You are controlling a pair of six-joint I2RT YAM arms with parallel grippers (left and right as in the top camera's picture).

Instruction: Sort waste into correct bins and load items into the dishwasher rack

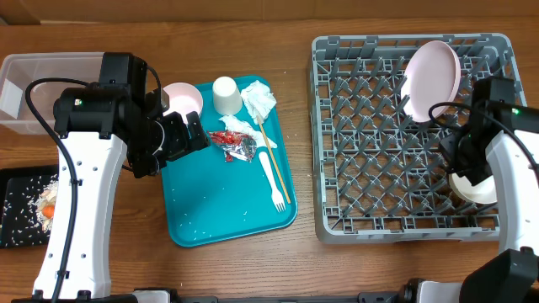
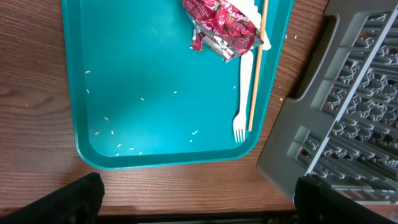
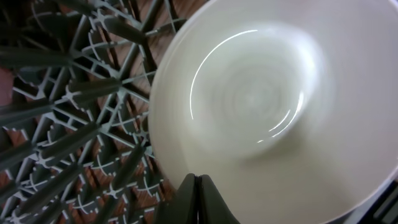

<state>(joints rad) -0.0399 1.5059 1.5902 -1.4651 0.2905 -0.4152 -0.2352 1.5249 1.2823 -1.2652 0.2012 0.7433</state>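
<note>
Right gripper (image 3: 198, 202) closed at bowl (image 3: 267, 106) rim; left gripper (image 2: 200, 198) wide open, empty

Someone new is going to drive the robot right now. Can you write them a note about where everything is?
Left claw: open, empty, above the teal tray.
Right claw: shut at the rim of a bowl in the rack; grip unclear.
Done: plate in rack; rice and carrot in the black tray.
Left to do: second bowl, cup, fork, chopsticks, napkins, wrapper, all on the teal tray.
</note>
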